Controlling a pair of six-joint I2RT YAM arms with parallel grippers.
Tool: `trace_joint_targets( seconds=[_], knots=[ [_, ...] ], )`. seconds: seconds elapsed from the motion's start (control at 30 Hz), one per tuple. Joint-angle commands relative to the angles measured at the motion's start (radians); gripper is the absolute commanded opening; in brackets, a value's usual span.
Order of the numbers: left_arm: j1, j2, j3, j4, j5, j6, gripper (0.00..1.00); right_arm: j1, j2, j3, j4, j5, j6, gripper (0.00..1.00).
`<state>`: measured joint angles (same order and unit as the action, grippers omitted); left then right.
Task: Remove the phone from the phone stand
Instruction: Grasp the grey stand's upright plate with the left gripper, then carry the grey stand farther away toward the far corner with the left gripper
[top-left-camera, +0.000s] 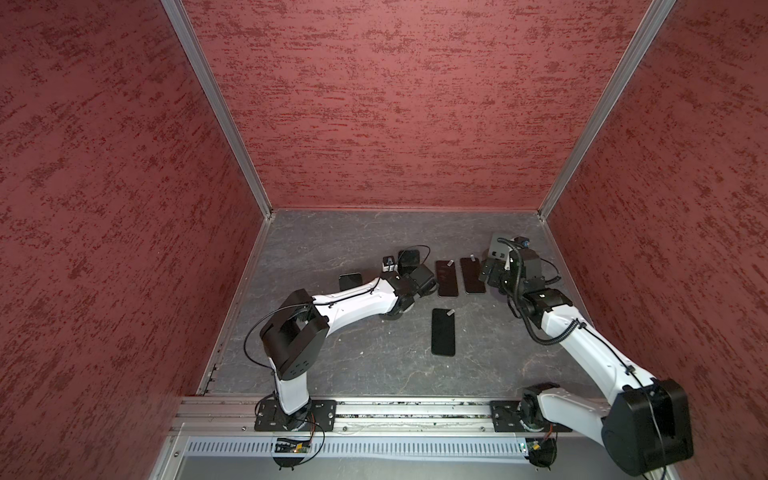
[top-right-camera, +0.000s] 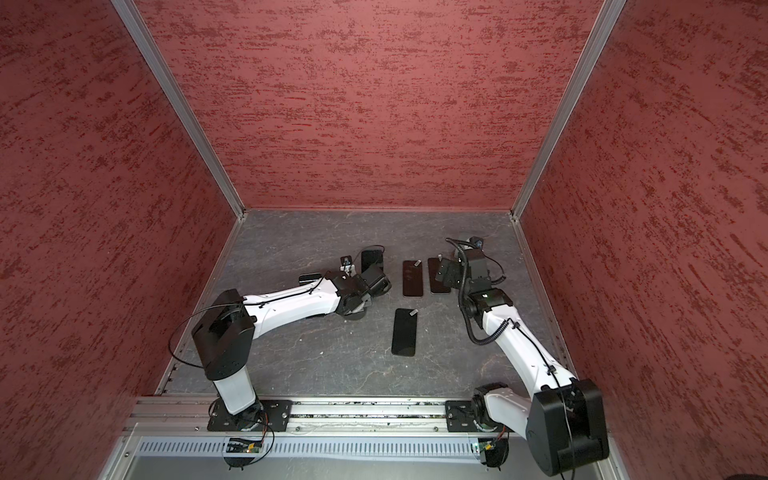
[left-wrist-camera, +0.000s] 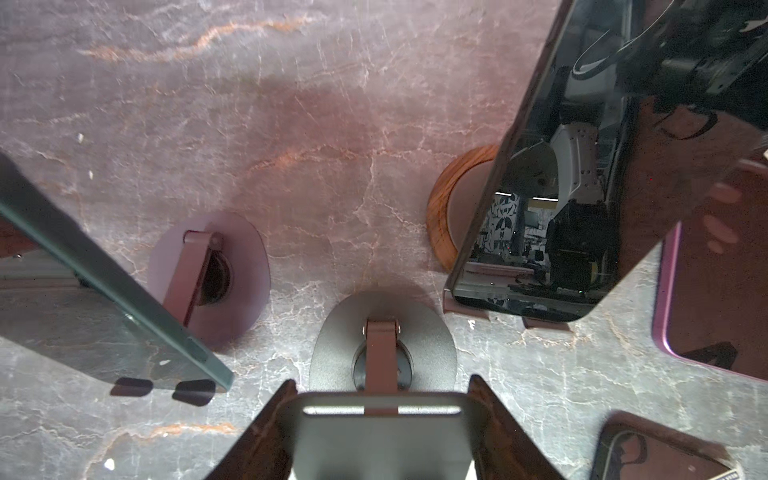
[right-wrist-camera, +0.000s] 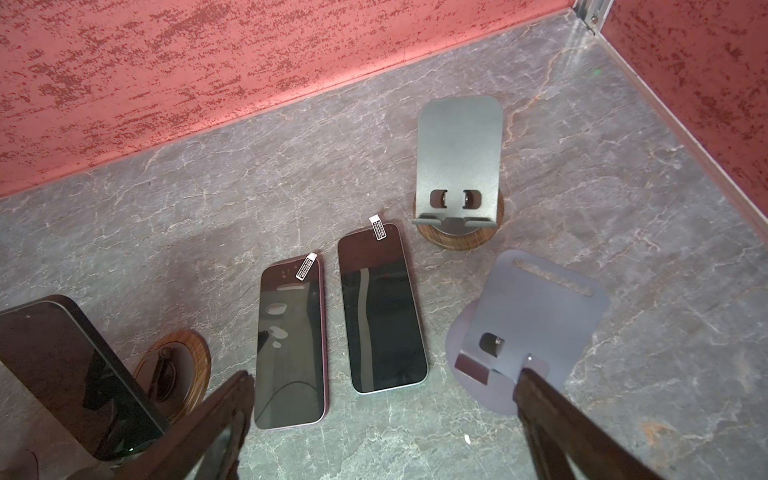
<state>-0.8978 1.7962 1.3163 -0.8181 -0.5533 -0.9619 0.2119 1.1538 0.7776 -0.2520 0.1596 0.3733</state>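
Observation:
A black phone (left-wrist-camera: 582, 187) leans on a phone stand with a round wooden base (left-wrist-camera: 446, 208); it also shows in both top views (top-left-camera: 409, 259) (top-right-camera: 371, 261). A second phone (left-wrist-camera: 104, 282), green-edged, leans on a purple-based stand (left-wrist-camera: 245, 274) further left (top-left-camera: 349, 280). My left gripper (left-wrist-camera: 382, 399) is shut on the grey slotted plate (left-wrist-camera: 382, 440) of a third stand with a grey base (left-wrist-camera: 332, 353); no phone shows on that plate. My right gripper (right-wrist-camera: 386, 415) hangs open above the table, close to two phones lying flat, and holds nothing.
Three phones lie flat on the stone table: a purple one (right-wrist-camera: 291, 340), a silver one (right-wrist-camera: 380, 316) and one nearer the front (top-left-camera: 443, 332). An empty grey stand (right-wrist-camera: 459, 158) and an empty purple stand (right-wrist-camera: 536, 316) stand by the right gripper. Red walls (top-left-camera: 374, 104) enclose three sides.

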Motion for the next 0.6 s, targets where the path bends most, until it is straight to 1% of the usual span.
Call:
trace_joint_targets(
  seconds=[0.0,0.23,0.57],
  knots=[
    [0.010,-0.018,0.033,-0.027,-0.043,0.036,0.54,-0.008,0.004,-0.007,0.026,-0.017,-0.003,0.99],
    [0.032,-0.023,0.077,-0.036,-0.066,0.086,0.55,-0.008,0.003,-0.007,0.022,-0.012,-0.002,0.99],
    [0.090,-0.043,0.139,-0.033,-0.073,0.189,0.55,-0.008,0.014,-0.005,0.022,-0.011,-0.004,0.99]
  ],
)
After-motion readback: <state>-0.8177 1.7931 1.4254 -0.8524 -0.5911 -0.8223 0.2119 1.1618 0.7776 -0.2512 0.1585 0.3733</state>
